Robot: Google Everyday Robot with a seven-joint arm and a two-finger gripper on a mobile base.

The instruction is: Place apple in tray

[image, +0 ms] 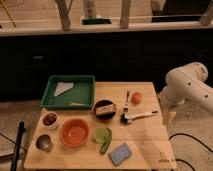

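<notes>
The apple (136, 97), small and orange-red, sits on the wooden table (145, 142) toward its far right side. The green rectangular tray (68, 78) stands at the table's far left corner with a white sheet (62, 88) in it. My white arm (187, 87) reaches in from the right. Its gripper (169, 114) hangs just off the table's right edge, to the right of the apple and apart from it. Nothing shows in the gripper.
A black bowl (105, 109) with food stands between apple and tray. A white-handled brush (139, 116) lies in front of the apple, a dark utensil (127, 100) to its left. An orange bowl (75, 132), a small white bowl (49, 120), a metal cup (44, 143), a green item (103, 136) and a blue sponge (119, 154) fill the front.
</notes>
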